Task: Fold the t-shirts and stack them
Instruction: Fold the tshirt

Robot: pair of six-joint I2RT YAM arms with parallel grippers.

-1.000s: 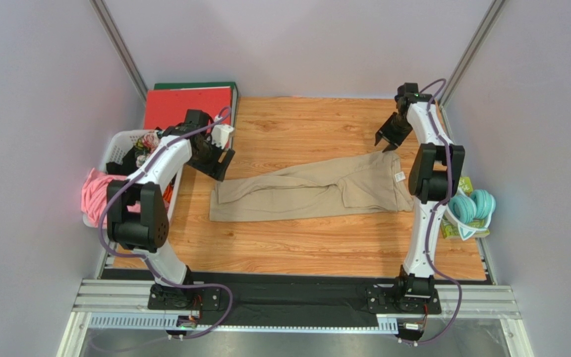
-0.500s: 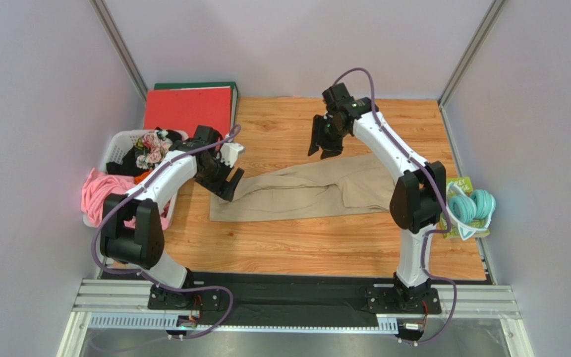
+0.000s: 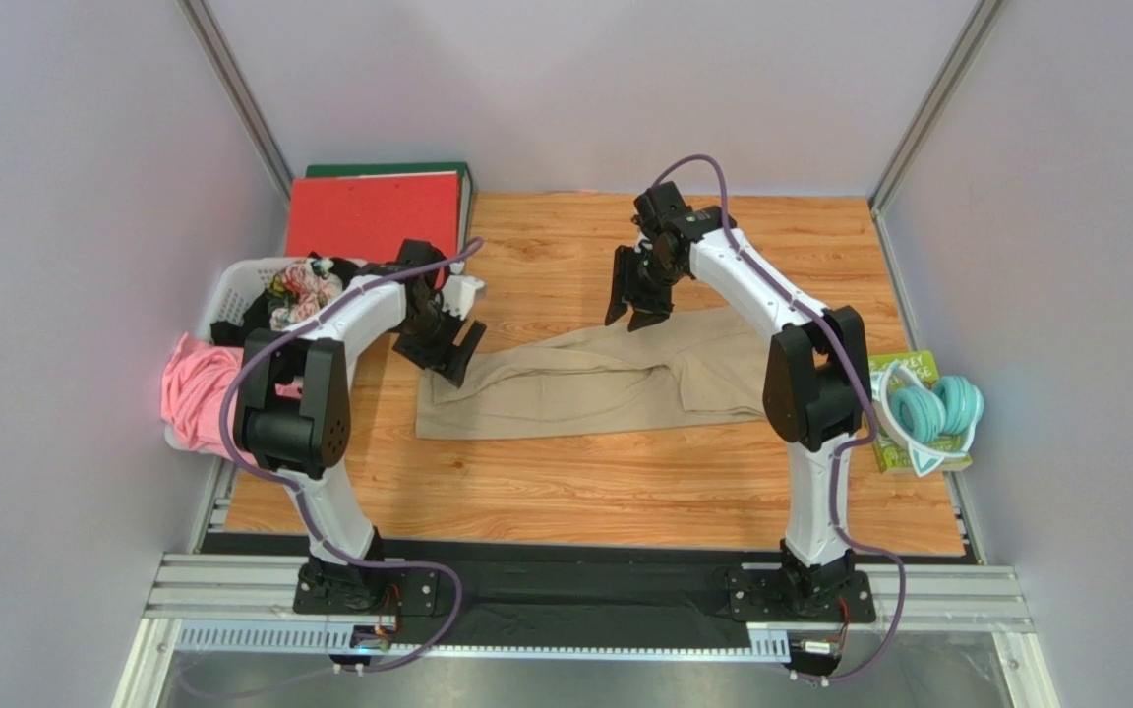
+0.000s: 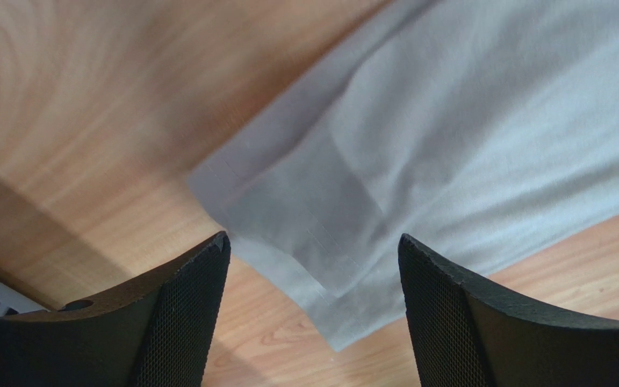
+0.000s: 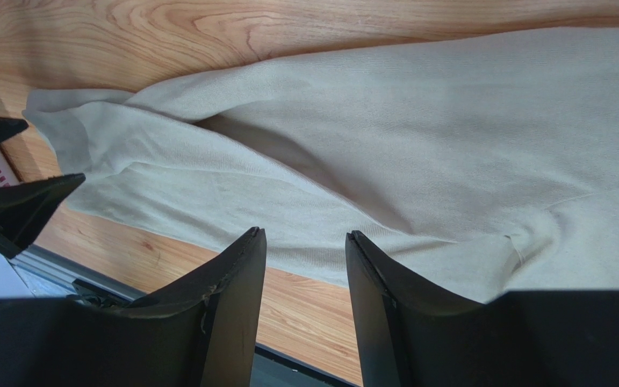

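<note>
One tan t-shirt (image 3: 602, 376) lies folded into a long strip across the wooden table, its label out of sight. My left gripper (image 3: 447, 347) hovers over the strip's upper left corner. In the left wrist view its fingers (image 4: 179, 306) stand wide open, with the corner of the t-shirt (image 4: 450, 137) on the table between and beyond them, untouched. My right gripper (image 3: 635, 303) hangs over the strip's upper edge near the middle. Its jaws are partly open in the right wrist view (image 5: 305, 234) with nothing between them, and the t-shirt (image 5: 418, 137) lies flat below.
A white laundry basket (image 3: 233, 288) full of clothes stands at the left edge, with a pink cloth (image 3: 196, 384) hanging over its side. A red binder (image 3: 373, 214) lies at the back left. Teal headphones (image 3: 935, 410) rest on a yellow-green item at the right edge.
My right arm swung from the far right corner leftward to the middle of the shirt's upper edge. My left gripper moved right and down onto the shirt's left corner.
</note>
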